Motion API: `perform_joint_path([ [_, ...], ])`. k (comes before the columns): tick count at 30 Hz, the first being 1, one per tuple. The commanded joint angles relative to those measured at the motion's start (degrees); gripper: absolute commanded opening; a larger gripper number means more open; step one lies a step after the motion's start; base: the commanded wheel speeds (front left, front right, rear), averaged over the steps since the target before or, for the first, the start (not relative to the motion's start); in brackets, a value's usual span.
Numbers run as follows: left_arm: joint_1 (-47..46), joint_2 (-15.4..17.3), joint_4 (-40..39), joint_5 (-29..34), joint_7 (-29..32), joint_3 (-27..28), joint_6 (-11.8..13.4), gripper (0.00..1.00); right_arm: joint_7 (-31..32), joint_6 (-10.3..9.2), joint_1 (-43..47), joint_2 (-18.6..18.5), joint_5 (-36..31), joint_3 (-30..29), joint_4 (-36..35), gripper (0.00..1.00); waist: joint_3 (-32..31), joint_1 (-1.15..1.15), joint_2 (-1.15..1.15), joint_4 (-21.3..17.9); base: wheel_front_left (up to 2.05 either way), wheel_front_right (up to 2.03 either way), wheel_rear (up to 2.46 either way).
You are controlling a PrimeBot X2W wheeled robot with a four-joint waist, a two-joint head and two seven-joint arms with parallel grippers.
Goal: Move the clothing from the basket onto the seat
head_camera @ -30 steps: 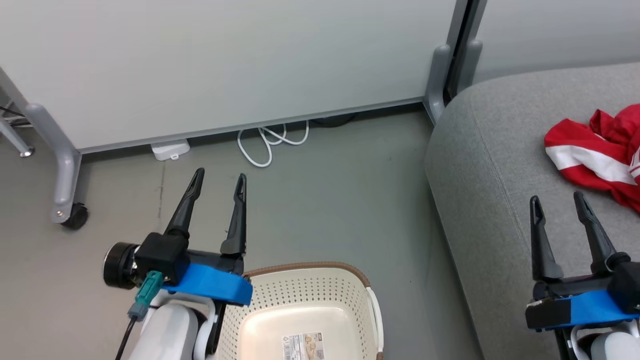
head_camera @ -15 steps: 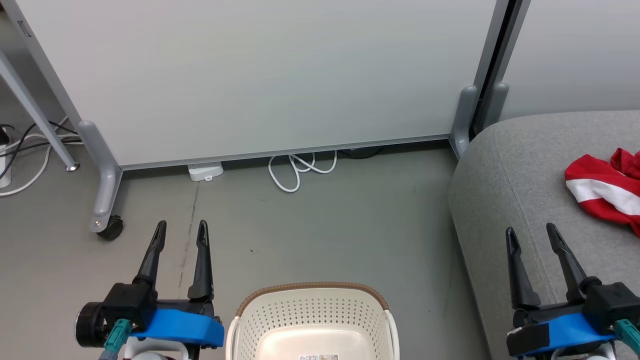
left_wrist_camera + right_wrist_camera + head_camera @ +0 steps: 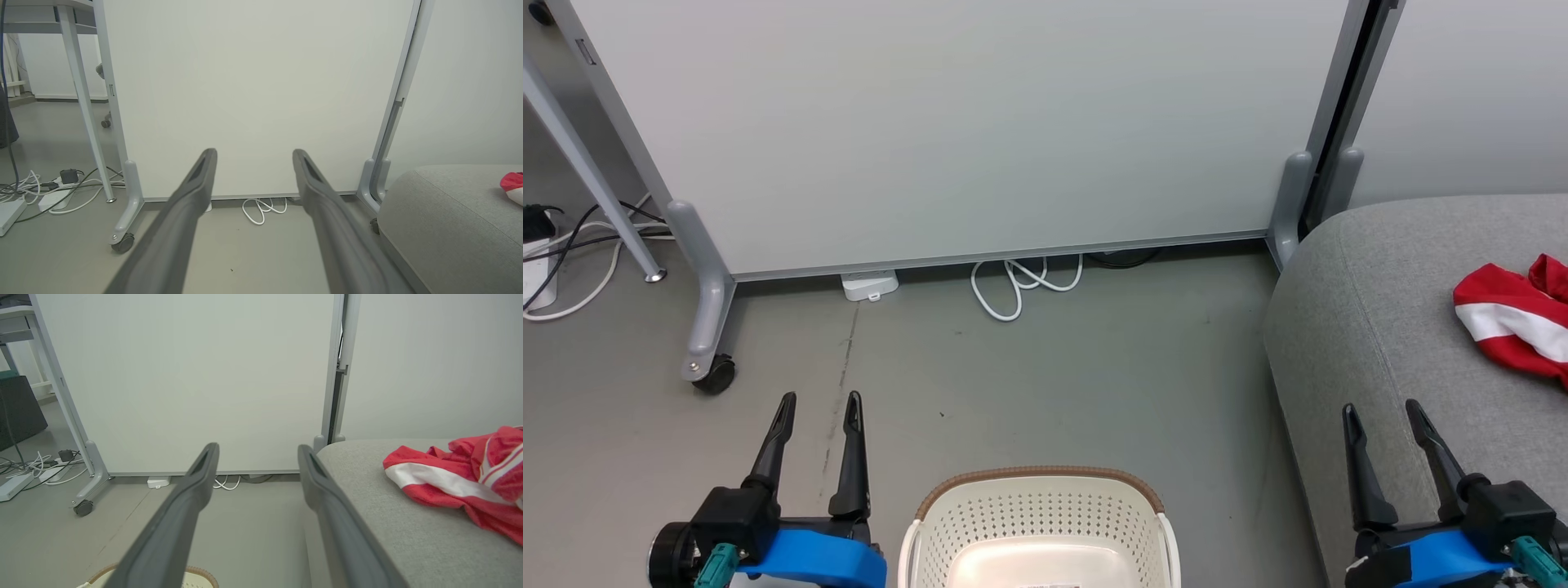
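Note:
The red clothing (image 3: 1515, 322) with white stripes lies crumpled on the grey seat (image 3: 1372, 327) at the right edge; it is also on the seat (image 3: 392, 506) as clothing (image 3: 461, 482) in the right wrist view. The cream basket (image 3: 1041, 523) with its brown rim stands on the floor at bottom centre, and the part of its inside that shows holds no fabric. My left gripper (image 3: 818, 405) is open over the floor left of the basket. My right gripper (image 3: 1382, 410) is open above the seat's front part, nothing between its fingers.
A pale partition panel (image 3: 964, 122) on grey wheeled feet (image 3: 707, 322) stands behind the floor. A coiled white cable (image 3: 1021, 282) and a small white box (image 3: 870, 286) lie at its base. More cables and a table leg (image 3: 588, 171) are at the far left.
The whole head view has shifted: the camera rose and pulled back, so basket, seat and clothing sit lower and further right. Both grippers stay open, now lower in that view.

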Motion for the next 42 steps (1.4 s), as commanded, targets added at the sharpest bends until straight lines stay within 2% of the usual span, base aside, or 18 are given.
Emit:
perform_joint_path([
  [1,0.0,-0.1,0.1,0.4,-0.1,0.3,-0.2,1.00,-0.2,0.03,0.8,0.2,0.1,-0.1,0.3,1.00,0.0,0.00,-0.01,0.0,0.00,0.00,0.00],
  [8,0.2,-0.2,0.2,0.6,-0.1,0.9,-0.5,1.00,-0.2,0.03,0.6,0.3,0.7,0.0,1.0,1.00,0.0,0.00,-0.01,0.2,0.00,0.00,0.00],
  [9,0.1,-0.1,0.3,0.4,0.0,0.7,-0.1,0.00,0.0,0.00,0.3,0.1,0.5,0.0,1.0,0.00,0.0,0.00,-0.01,0.2,0.00,0.00,0.00],
  [14,1.5,-0.2,2.7,-0.5,0.7,0.8,-0.1,0.00,0.7,0.00,0.6,0.3,1.4,-0.1,3.5,0.00,0.0,0.00,-0.01,0.2,0.00,0.00,0.00],
  [42,-1.0,-0.2,1.8,-29.3,7.9,4.0,-0.5,0.00,7.8,0.01,-1.9,0.2,31.3,-0.6,3.0,0.00,0.4,0.00,-0.01,-0.5,0.00,0.00,0.00],
])
